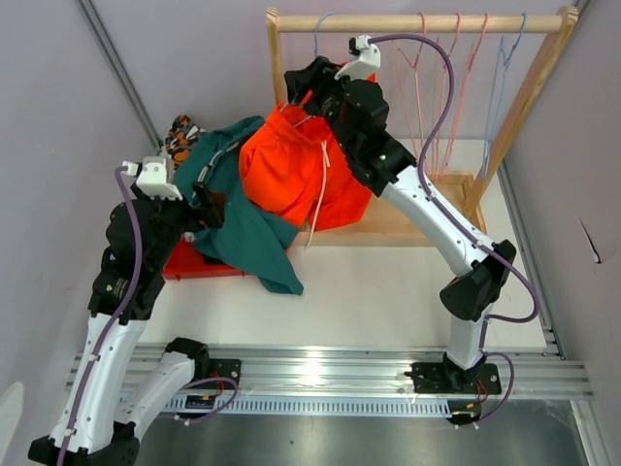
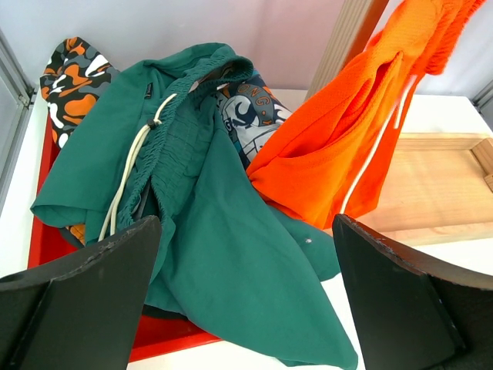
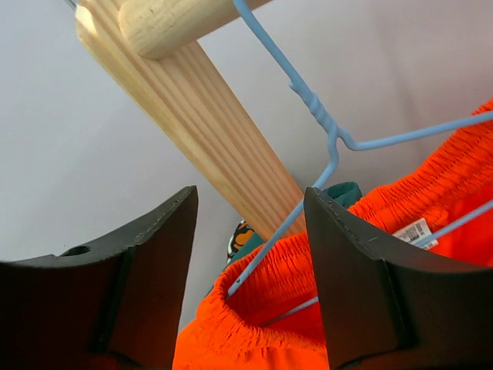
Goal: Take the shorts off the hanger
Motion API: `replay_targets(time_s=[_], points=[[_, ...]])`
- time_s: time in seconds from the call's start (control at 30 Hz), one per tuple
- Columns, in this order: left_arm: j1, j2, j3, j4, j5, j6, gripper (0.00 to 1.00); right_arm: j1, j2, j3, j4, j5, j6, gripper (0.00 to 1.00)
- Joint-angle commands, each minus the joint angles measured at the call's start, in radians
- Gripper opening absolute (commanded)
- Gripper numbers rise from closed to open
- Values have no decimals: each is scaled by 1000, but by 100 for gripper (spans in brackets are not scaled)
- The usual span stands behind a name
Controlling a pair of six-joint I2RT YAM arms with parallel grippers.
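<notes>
Two white-and-black robot arms rise from the near edge of a white counter (image 1: pixel 388 291). The left arm stands folded upright at the left side, wrist bent so the left end effector (image 2: pixel 246 223) aims nearly level over a heap of clothing. Its jaws are spread wide and hold nothing.

Just below them lie dark teal shorts (image 2: pixel 223 254) with a pale drawstring, spilling off a red tray (image 1: pixel 189 264) onto the counter. A blue-and-white printed pair (image 2: pixel 250 116) peeks from under them. An orange, black and white printed pair (image 2: pixel 73 77) lies at the tray's far end.

The right arm, bent at the elbow on the right side, stretches up and leftward to the far wooden rack (image 1: pixel 417 21). The right end effector (image 3: pixel 250 196) points nearly level, jaws partly open. The wire of a blue hanger (image 3: pixel 323 123) passes between them, not clamped.

The orange shorts (image 3: pixel 400 208) hang on this hanger by the waistband, draping down beside the teal pair. Empty pink and blue hangers (image 1: pixel 456 87) hang farther right.
</notes>
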State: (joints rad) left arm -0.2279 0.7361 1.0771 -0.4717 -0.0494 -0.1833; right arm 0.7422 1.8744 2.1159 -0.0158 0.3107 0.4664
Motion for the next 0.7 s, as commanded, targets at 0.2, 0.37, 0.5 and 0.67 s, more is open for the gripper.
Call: replay_targets(time_s=[0.2, 0.37, 0.5, 0.67], points=[[-14, -1, -12, 50, -6, -7, 99, 8, -38, -35, -23, 43, 40, 63], [-19, 6, -17, 51, 0, -15, 99, 6, -70, -106, 34, 48, 51, 63], [-21, 2, -26, 53, -4, -13, 99, -6, -31, -80, 36, 27, 69, 60], [-22, -7, -40, 56, -7, -10, 99, -7, 17, -4, 36, 18, 66, 41]])
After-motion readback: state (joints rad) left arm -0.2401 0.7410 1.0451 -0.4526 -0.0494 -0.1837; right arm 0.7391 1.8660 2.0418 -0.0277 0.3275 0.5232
